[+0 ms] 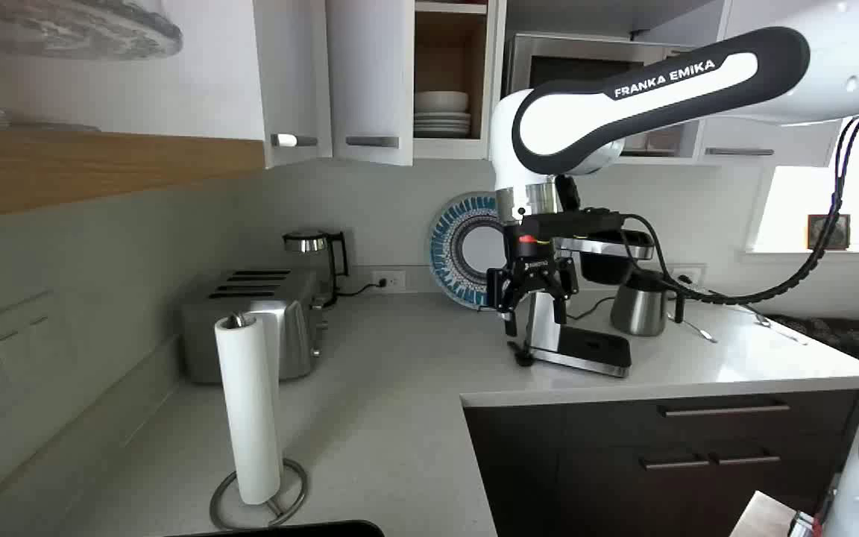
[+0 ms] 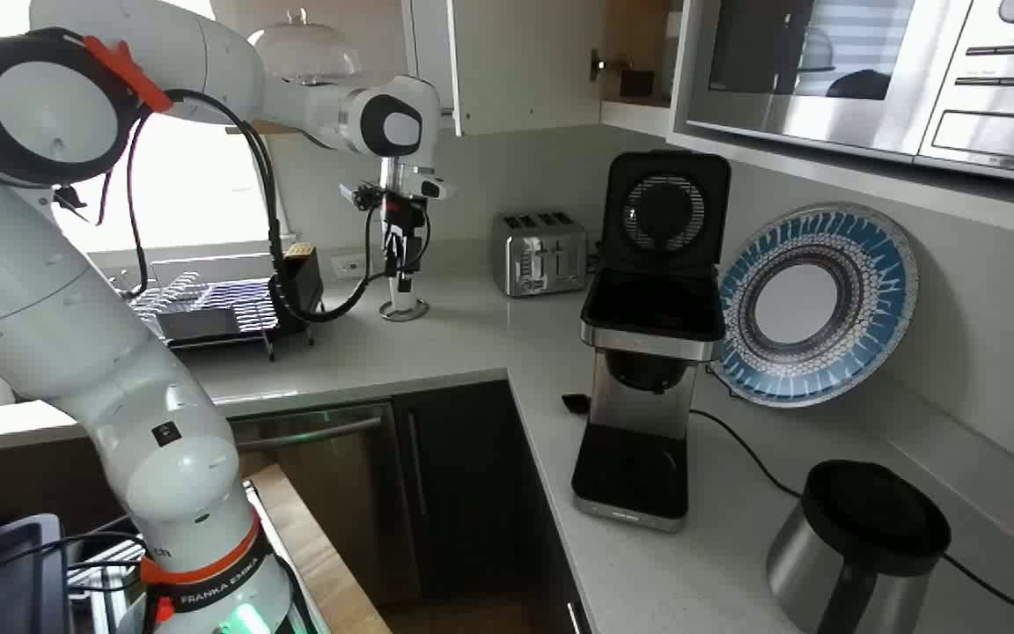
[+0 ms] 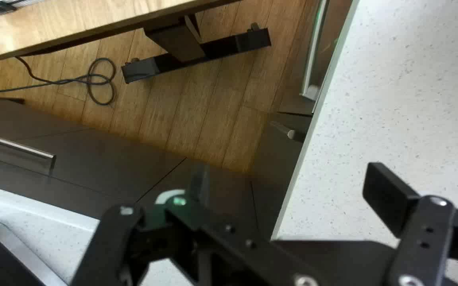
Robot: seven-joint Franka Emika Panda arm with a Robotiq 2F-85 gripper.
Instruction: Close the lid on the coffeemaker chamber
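The coffeemaker's black lid (image 2: pixel 665 211) stands upright, hinged open at the back of the machine. The coffeemaker chamber (image 2: pixel 653 304) below it is open at the top, with a silver band round its rim; the chamber also shows in an exterior view (image 1: pixel 612 261), partly behind the wrist camera and cables. There the lid is mostly hidden behind the arm. My gripper (image 1: pixel 535 321) points down beside the coffeemaker, apart from the lid. It also shows to the left of the machine in an exterior view (image 2: pixel 403 273). In the wrist view the fingers (image 3: pixel 292 190) are wide apart with nothing between them.
A steel carafe (image 1: pixel 638 307) stands beside the coffeemaker. A patterned round plate (image 2: pixel 859 308) leans on the wall behind. A toaster (image 1: pixel 291 328) and paper towel roll (image 1: pixel 247 410) stand along the counter. The microwave (image 2: pixel 833 79) and cabinets hang above. The counter edge (image 3: pixel 312 135) forms a corner.
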